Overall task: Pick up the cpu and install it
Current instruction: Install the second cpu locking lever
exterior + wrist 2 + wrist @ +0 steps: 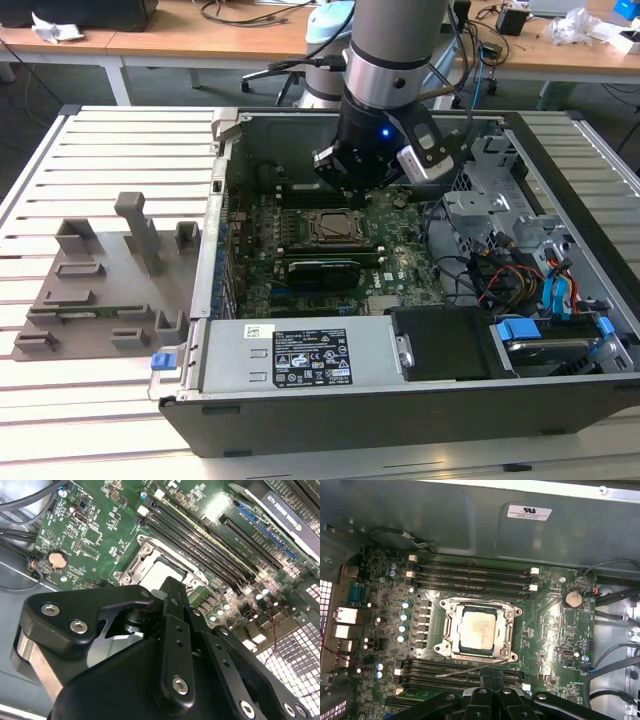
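First wrist view: the cpu lies seated inside the socket frame on the motherboard. End effector hovers just beside the socket, fingers closed together, gripping nothing.

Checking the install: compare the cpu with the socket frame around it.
The cpu is pale silvery and solid; the socket frame is darker metal, open in the middle. The cpu is smaller and sits inside the frame. Both are squarish and lie flat on the green motherboard.
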Action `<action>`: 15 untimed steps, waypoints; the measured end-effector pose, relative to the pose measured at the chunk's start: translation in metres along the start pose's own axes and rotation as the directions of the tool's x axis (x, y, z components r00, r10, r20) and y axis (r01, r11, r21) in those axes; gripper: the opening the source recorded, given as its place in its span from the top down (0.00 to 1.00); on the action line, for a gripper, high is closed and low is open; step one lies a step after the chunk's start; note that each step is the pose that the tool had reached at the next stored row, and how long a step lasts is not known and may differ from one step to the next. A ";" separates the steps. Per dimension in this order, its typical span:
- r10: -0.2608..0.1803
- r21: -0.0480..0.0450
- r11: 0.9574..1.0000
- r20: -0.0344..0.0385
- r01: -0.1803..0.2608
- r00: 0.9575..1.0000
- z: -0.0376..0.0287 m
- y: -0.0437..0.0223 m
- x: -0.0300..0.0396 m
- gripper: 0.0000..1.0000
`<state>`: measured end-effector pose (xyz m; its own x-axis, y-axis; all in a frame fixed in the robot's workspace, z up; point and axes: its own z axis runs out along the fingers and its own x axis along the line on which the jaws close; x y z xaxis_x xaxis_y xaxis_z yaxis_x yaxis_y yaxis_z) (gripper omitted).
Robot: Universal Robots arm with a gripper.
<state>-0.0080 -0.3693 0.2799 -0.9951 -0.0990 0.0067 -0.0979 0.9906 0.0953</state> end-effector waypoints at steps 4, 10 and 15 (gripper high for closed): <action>0.000 0.000 1.000 0.000 0.000 1.000 0.0050 -0.0012 0.0000 0.89; 0.000 0.000 1.000 0.000 0.000 1.000 0.0122 -0.0024 0.0000 0.89; 0.000 0.000 1.000 0.000 0.000 1.000 0.0178 -0.0034 0.0000 0.89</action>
<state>-0.0080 -0.3709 0.2619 -0.9951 -0.0990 0.0066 -0.0979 0.9906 0.0953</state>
